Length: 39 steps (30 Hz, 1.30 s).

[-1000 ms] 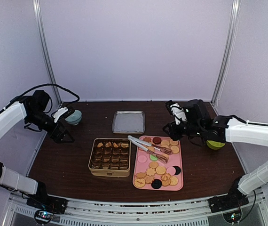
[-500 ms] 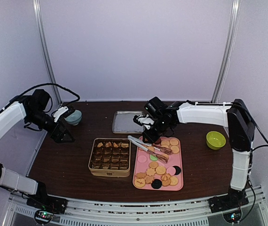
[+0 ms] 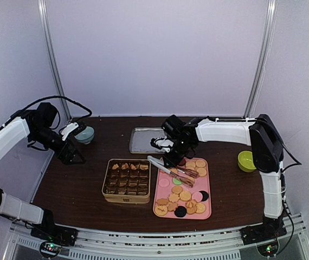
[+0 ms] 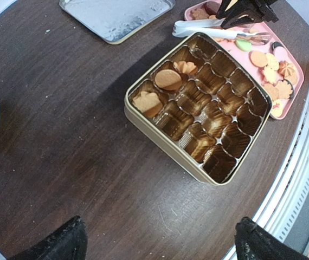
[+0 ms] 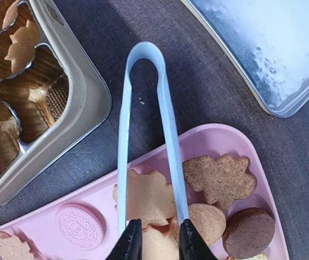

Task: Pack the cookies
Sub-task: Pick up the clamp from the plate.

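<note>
Right pincer (image 5: 155,238), nearly closed astride the tongs (image 5: 143,124) over the cookies (image 5: 149,197), should squeeze both arms squarely before lifting; left pincer is open.

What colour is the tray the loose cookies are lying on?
Pink. The tray shows best in the top external view, holding the cookies.

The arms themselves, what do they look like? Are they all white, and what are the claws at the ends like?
Not all white. Each arm has smooth white shells on its long segments and black joints, with black cables looping alongside. The left claw and right claw are black, each with two short, dark, tapered fingers. No markings are readable.
</note>
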Available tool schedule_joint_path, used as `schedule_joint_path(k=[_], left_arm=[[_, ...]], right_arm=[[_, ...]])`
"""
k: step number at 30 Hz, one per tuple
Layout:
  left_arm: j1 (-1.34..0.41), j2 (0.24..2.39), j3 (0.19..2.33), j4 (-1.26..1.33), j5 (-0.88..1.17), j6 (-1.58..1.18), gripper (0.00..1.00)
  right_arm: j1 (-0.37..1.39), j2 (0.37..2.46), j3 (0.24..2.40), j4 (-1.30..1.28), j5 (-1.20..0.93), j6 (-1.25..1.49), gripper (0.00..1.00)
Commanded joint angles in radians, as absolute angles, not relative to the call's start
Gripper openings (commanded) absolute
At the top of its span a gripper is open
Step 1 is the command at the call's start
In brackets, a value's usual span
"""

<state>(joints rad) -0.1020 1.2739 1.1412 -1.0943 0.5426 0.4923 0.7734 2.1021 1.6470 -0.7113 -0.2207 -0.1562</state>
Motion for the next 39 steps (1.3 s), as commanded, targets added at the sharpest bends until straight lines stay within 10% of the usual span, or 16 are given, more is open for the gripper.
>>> schedule_joint_path(k=[1,22,39], left_arm=[[-0.107,1.252,1.157,-1.093,0.544,0.508,0.98],[-0.107,1.249,1.166,-1.100,0.554,0.506,0.98],[-0.107,1.249,1.177,-1.103,0.555,0.504,0.98]], right_arm=[[0.769,2.119,1.686,-0.723,-0.176,-0.174,0.23],[0.769,2.165,1.774,-0.787,-0.159,-0.204,0.33],[0.767,2.185,1.789,-0.796,-0.139,-0.218,0.07]])
